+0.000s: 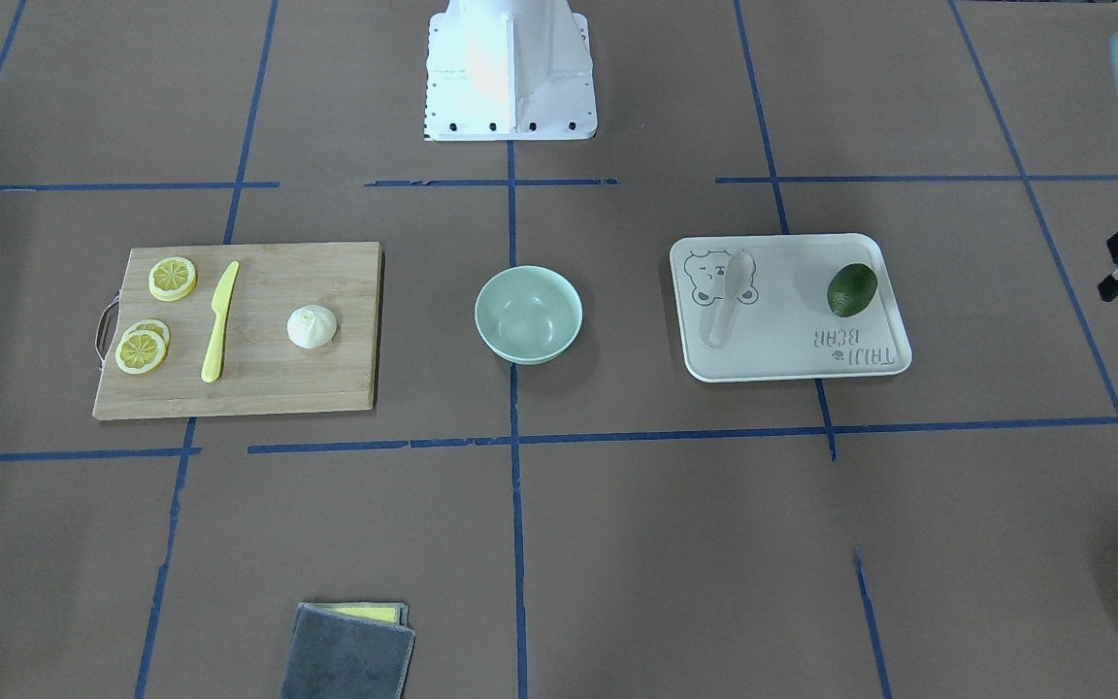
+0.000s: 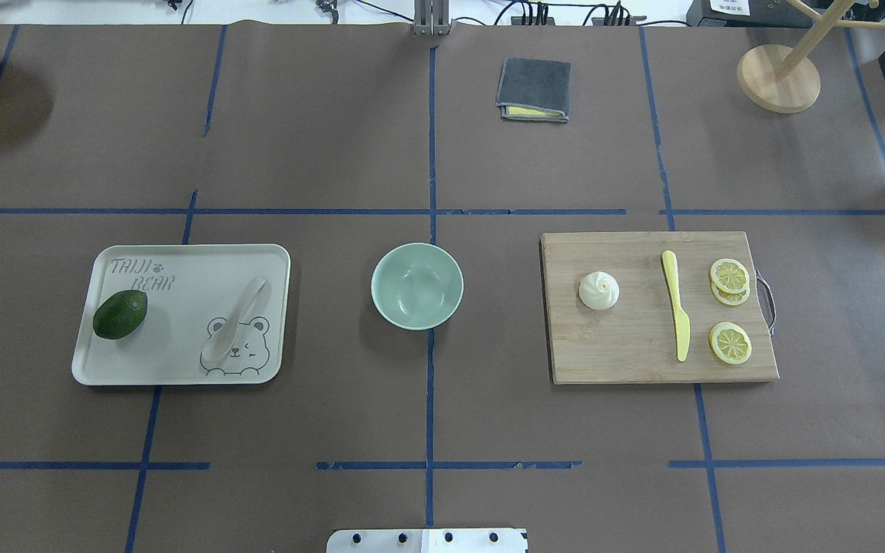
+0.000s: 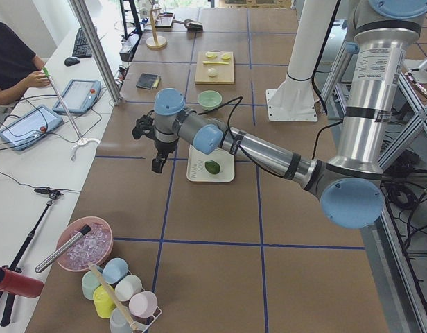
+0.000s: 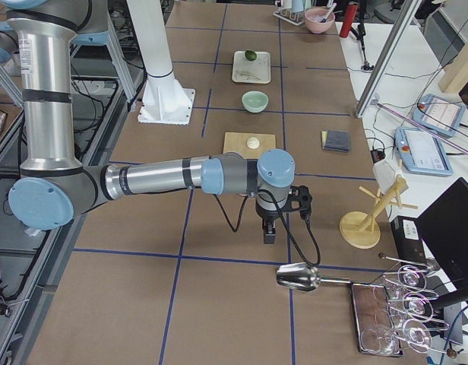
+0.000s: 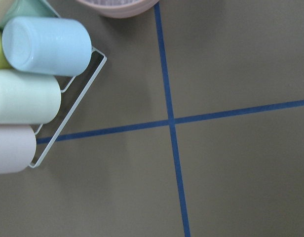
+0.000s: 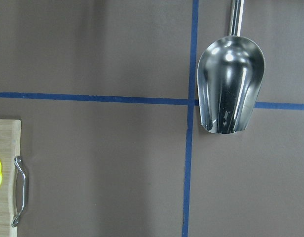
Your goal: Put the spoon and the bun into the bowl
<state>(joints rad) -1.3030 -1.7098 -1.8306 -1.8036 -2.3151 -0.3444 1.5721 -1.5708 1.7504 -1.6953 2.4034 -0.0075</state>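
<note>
Opening cannot tell for left hand (image 3: pixel 158 165), right hand (image 4: pixel 269 233) — both empty. Whitish plastic spoon (image 2: pixel 233 326) on white bear-print tray (image 2: pixel 181 322) inboard of left hand, axis roughly fore-aft; white pleated bun (image 2: pixel 598 290) inboard of right hand.

The overhead camera looks down from behind the robot (image 1: pixel 510 78); the front one faces it across the desk (image 1: pixel 617 544). Both share bowl (image 1: pixel 528 314), tray (image 1: pixel 782 291), board (image 1: pixel 258 388). Side cameras look along the desk from its ends; wrist cameras hang close, facing down.
</note>
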